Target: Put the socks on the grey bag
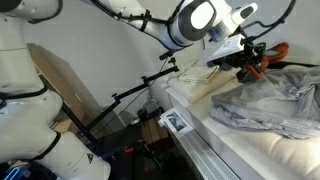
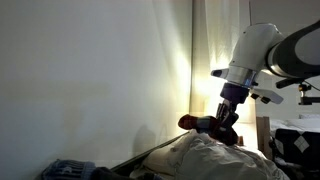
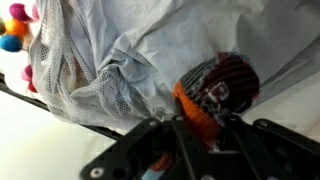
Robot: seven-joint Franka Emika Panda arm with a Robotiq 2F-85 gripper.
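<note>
Above the grey bag point(image 1: 272, 108), my claw point(image 1: 248, 58) is pinching the socks point(image 1: 264, 62).

Seen from the wrist view, the socks hang as one orange-red and dark bundle clamped between the claw's fingers, just over crumpled grey fabric; I cannot tell whether they touch it. To do this step well, I judge I should come straight down onto a broad fold toward the middle of the bag. That keeps me right of the mesh part and the coloured balls point(image 3: 14, 30) at the bag's left edge. I would spread the claw only once the bundle rests, then lift away vertically so nothing drags. Count: one sock bundle, which I cannot split into single socks from here; one grey bag with a mesh part; several balls.
</note>
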